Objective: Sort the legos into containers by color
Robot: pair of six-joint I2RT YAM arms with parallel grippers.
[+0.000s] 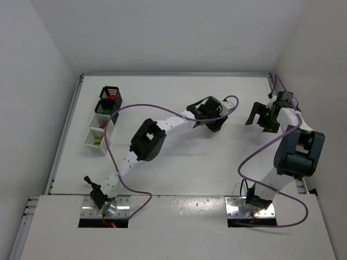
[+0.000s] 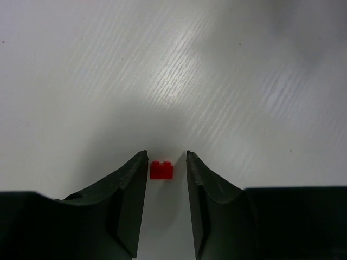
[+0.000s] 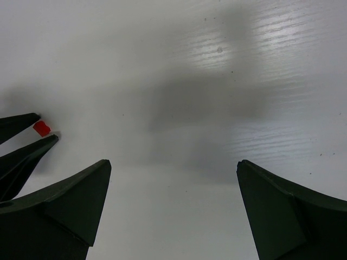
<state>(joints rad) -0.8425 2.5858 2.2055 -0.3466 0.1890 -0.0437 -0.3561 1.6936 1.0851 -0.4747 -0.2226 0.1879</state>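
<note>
A tiny red lego [image 2: 161, 170] lies on the white table between the fingertips of my left gripper [image 2: 167, 154]. The jaws stand narrow around it: a sliver of gap on the left and a wider one on the right, so they are open and not gripping. The right wrist view shows the same lego [image 3: 42, 128] between the left gripper's fingers [image 3: 24, 120] at the left edge. From above, the left gripper [image 1: 214, 125] hides the brick. My right gripper [image 1: 254, 117] hangs wide open and empty [image 3: 173, 165] to its right. The containers [image 1: 103, 119] stand in a row at far left.
Two black mesh bins [image 1: 110, 95] at the back of the row hold red and green pieces. The nearest white bin [image 1: 96, 142] holds a yellow-green piece. Purple cables [image 1: 114, 135] loop off both arms. Metal base plates [image 1: 105, 208] sit at the near edge.
</note>
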